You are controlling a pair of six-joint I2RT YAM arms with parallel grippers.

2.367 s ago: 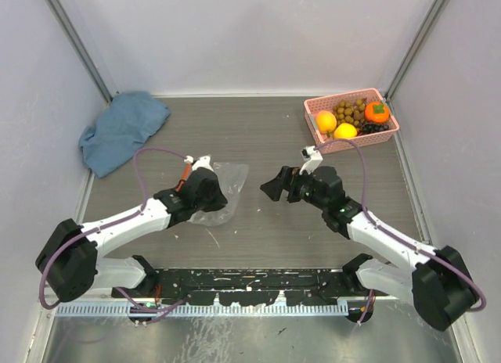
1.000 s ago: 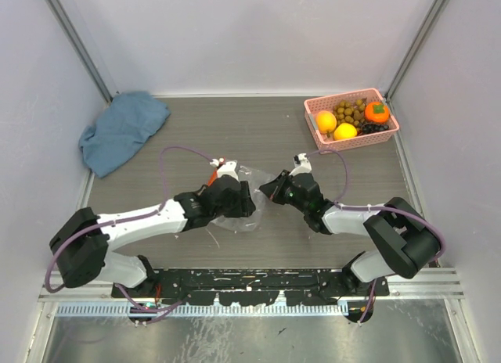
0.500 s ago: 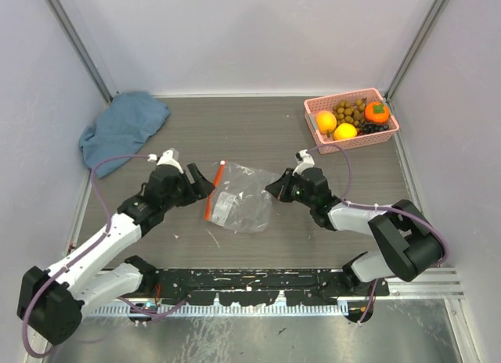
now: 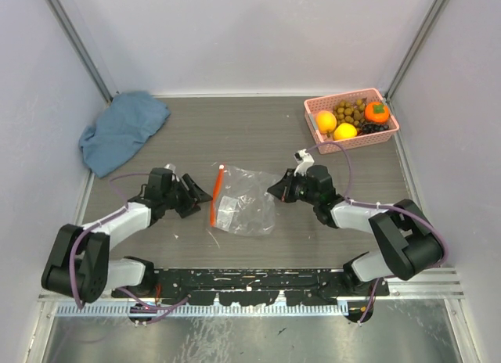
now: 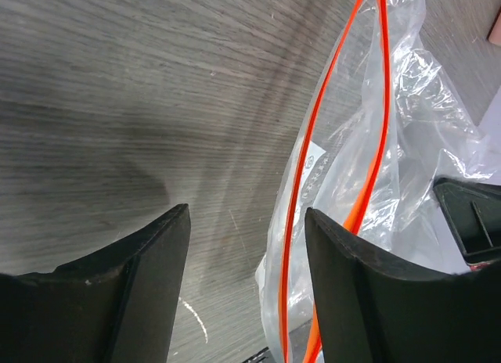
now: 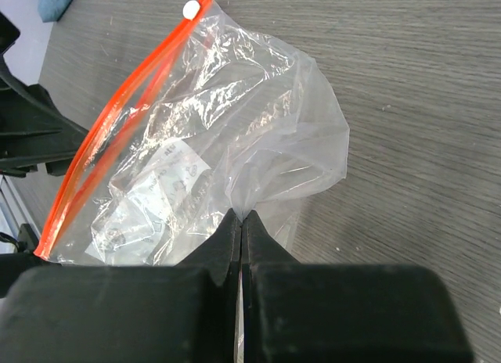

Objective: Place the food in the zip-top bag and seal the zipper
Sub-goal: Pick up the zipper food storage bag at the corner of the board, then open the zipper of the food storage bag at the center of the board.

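The clear zip-top bag (image 4: 244,203) is held up mid-table, its orange-red zipper (image 4: 217,194) along the left edge. My right gripper (image 4: 275,191) is shut on the bag's right edge; the wrist view shows the plastic bag (image 6: 227,156) pinched at its tips. My left gripper (image 4: 200,195) stands open just left of the zipper (image 5: 337,144), touching nothing, a zipper strip in view between its fingers (image 5: 156,261). The two zipper strips stand apart. The food (image 4: 350,119), orange, yellow and grape-like toy fruits, sits in the basket at the back right.
A pink basket (image 4: 315,106) holds the fruits at the back right corner. A crumpled blue cloth (image 4: 119,130) lies at the back left by the wall. White walls close in the table on three sides.
My left gripper has let go of the bag and drawn back left, off the zipper. The bag has spread out, held up by my right gripper. My right gripper has closed on the bag's right edge.
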